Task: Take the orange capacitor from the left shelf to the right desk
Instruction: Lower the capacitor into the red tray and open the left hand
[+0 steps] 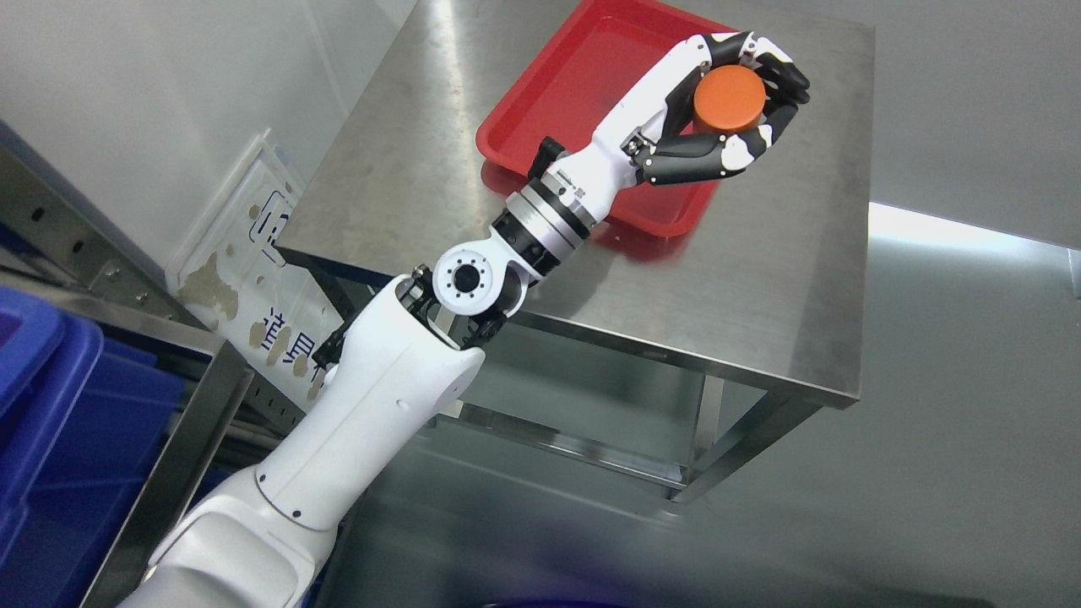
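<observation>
Head view: left hand [714,110] curled tight round orange capacitor [728,100], held above red tray [574,93] at its far corner on steel desk [760,279]. Risk: released here, it may roll beyond the rim.

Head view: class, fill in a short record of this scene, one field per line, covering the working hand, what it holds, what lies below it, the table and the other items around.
Working hand: left hand, arm reaching in from the lower left
Fingers: curled around the orange capacitor
Capacitor position: held over the far right part of the red tray; whether it touches the tray cannot be told
Tray: lies on the steel table
Left side: blue bin on a metal shelf
Right hand: not in view
</observation>
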You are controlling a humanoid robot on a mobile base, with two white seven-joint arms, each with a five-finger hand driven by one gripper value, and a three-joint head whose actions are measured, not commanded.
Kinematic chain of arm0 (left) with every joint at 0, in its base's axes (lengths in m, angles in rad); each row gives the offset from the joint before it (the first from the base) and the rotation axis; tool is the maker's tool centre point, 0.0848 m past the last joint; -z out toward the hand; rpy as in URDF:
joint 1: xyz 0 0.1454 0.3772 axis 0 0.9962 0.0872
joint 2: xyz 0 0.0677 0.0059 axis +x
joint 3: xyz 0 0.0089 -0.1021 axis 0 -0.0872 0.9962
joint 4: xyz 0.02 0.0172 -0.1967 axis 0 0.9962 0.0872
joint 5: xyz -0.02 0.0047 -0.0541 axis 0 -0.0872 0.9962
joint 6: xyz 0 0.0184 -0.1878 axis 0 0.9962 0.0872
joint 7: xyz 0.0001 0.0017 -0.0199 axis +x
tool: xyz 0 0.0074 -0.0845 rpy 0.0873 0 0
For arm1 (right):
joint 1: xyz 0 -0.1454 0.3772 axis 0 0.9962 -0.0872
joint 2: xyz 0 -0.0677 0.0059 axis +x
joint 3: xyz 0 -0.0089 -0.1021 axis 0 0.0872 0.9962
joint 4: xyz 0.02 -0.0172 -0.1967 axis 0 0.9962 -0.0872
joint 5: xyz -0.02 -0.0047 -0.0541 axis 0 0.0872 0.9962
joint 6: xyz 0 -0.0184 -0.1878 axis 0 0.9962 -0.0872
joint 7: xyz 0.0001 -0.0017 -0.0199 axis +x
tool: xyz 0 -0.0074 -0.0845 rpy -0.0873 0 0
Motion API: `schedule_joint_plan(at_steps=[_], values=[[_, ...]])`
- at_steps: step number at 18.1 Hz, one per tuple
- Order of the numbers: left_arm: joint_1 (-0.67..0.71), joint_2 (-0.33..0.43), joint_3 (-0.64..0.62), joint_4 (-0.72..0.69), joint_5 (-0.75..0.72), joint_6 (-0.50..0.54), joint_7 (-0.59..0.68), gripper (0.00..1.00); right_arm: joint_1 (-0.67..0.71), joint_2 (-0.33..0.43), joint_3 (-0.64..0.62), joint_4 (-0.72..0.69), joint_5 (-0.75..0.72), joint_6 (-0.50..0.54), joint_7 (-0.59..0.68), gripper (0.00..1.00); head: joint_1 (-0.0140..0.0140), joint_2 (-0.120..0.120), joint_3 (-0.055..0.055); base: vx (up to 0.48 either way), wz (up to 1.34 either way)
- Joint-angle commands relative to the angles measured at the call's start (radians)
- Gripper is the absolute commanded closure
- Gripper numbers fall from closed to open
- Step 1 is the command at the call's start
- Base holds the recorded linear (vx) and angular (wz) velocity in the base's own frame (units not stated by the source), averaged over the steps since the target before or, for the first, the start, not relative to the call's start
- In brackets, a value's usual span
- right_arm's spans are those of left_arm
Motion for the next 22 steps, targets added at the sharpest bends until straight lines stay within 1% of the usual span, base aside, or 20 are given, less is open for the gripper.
schedule_joint_plan(at_steps=[1, 7, 9, 11, 15, 20, 21, 22], values=[[-0.163, 0.017, -0.032, 0.323, 0.027, 0.011, 0.004, 0.96, 0.023, -0.018, -0.011, -0.017, 0.006, 0.0, 0.0, 0.0, 0.0, 0.0, 0.0, 0.247, -0.12], [-0.163, 0.017, -0.044, 0.447, 0.022, 0.025, 0.004, 0.96, 0.023, -0.018, -0.011, -0.017, 0.006, 0.0, 0.0, 0.0, 0.0, 0.0, 0.0, 0.196, -0.1], [-0.163, 0.017, -0.012, 0.51, 0.022, 0.017, 0.007, 0.94, 0.023, -0.018, -0.011, -0.017, 0.006, 0.0, 0.0, 0.0, 0.0, 0.0, 0.0, 0.139, -0.07], [-0.163, 0.017, 0.03, 0.519, 0.022, 0.02, 0.007, 0.93, 0.021, -0.018, -0.011, -0.017, 0.006, 0.0, 0.0, 0.0, 0.0, 0.0, 0.0, 0.12, -0.03], [-0.158, 0.017, 0.036, 0.524, 0.022, 0.026, 0.007, 0.89, 0.023, -0.018, -0.011, -0.017, 0.006, 0.0, 0.0, 0.0, 0.0, 0.0, 0.0, 0.092, -0.01], [-0.14, 0.017, 0.037, 0.569, 0.022, 0.019, 0.007, 0.84, 0.023, -0.018, -0.011, -0.017, 0.006, 0.0, 0.0, 0.0, 0.0, 0.0, 0.0, 0.037, -0.01], [-0.141, 0.017, 0.037, 0.569, 0.022, 0.02, 0.007, 0.82, 0.023, -0.018, -0.011, -0.017, 0.006, 0.0, 0.0, 0.0, 0.0, 0.0, 0.0, 0.0, 0.0], [-0.141, 0.017, 0.037, 0.569, 0.022, 0.02, 0.005, 0.78, 0.023, -0.018, -0.011, -0.017, 0.006, 0.0, 0.0, 0.0, 0.0, 0.0, 0.0, 0.0, 0.0]])
